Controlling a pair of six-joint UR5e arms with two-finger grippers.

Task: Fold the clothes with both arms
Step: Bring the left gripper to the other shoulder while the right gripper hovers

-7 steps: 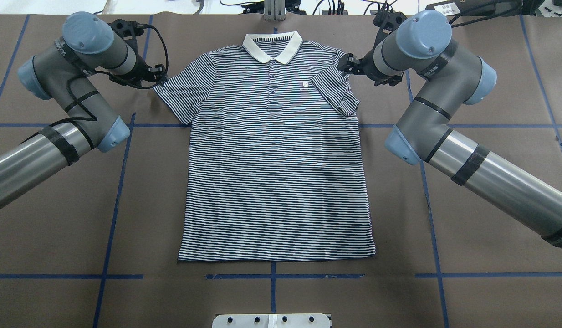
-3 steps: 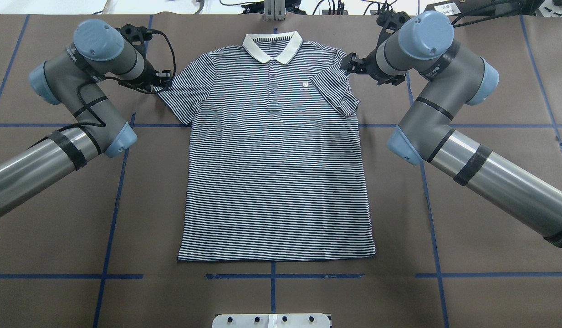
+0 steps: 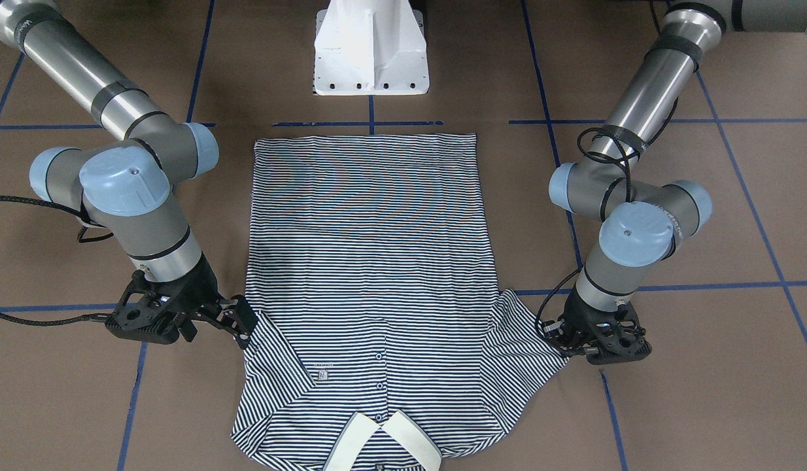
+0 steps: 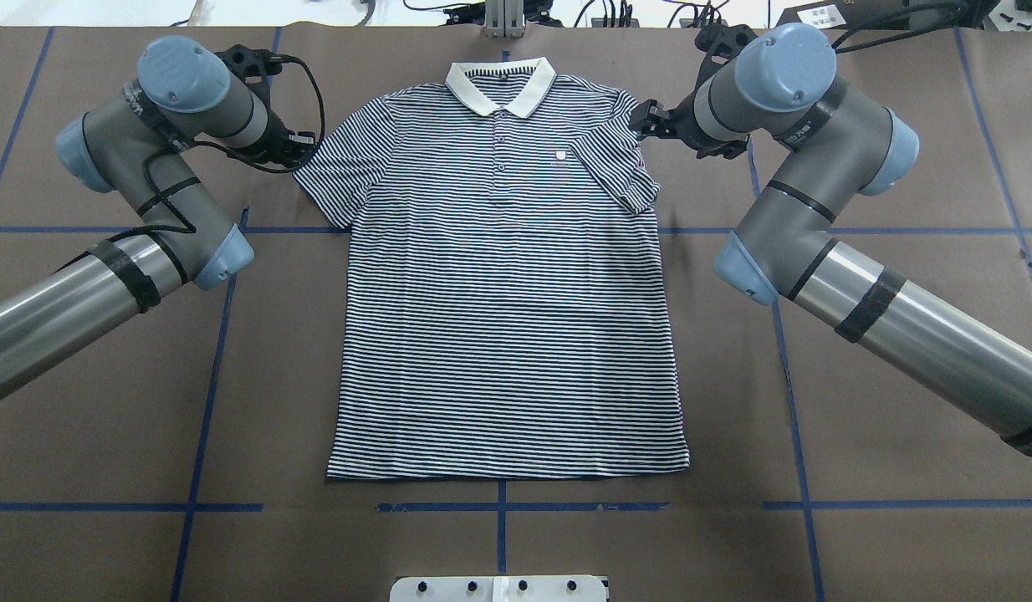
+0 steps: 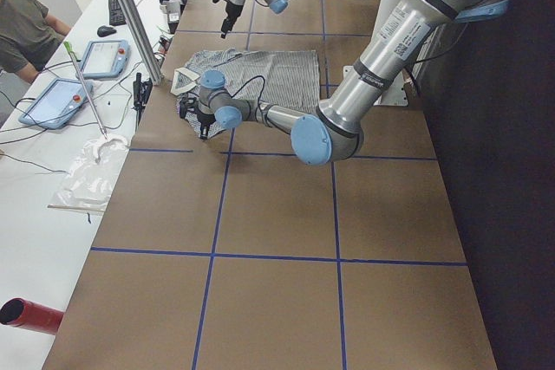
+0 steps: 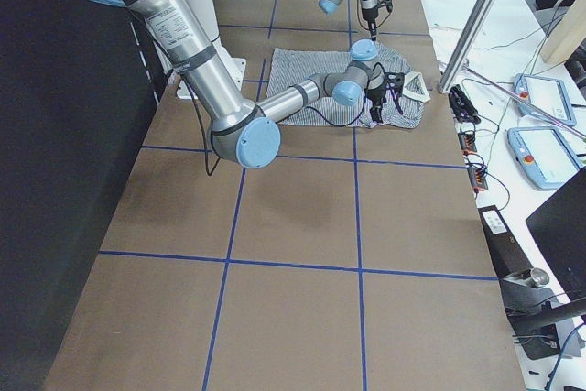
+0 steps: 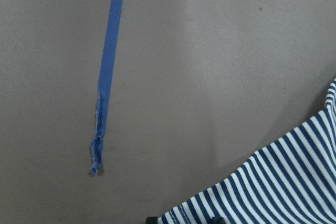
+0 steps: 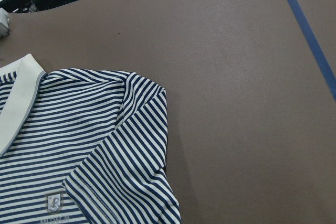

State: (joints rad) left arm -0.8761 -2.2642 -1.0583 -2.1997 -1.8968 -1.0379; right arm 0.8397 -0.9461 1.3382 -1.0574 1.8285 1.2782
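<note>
The navy-and-white striped polo shirt (image 4: 503,293) lies flat and face up on the brown table, with its cream collar (image 4: 501,88) at the far side. Its right sleeve (image 4: 625,176) is folded in over the chest. My left gripper (image 4: 305,150) is low at the tip of the left sleeve (image 7: 283,182). Its black fingertips show slightly apart at the sleeve hem in the left wrist view, and it is closing. My right gripper (image 4: 644,117) is open beside the right shoulder (image 8: 142,93), with its fingers apart (image 3: 244,324). In the front-facing view the left gripper (image 3: 564,340) touches the sleeve tip.
Blue tape lines (image 4: 223,334) grid the brown table cover. The white pedestal base (image 3: 371,52) stands at the robot's edge of the table. Cables and a metal post (image 4: 503,17) sit past the far edge. A side desk holds tablets (image 5: 104,58), and a person (image 5: 26,32) sits there.
My left arm has moved right and slightly down, bringing its gripper onto the left sleeve's tip. My right arm has shifted slightly. The shirt has not moved.
</note>
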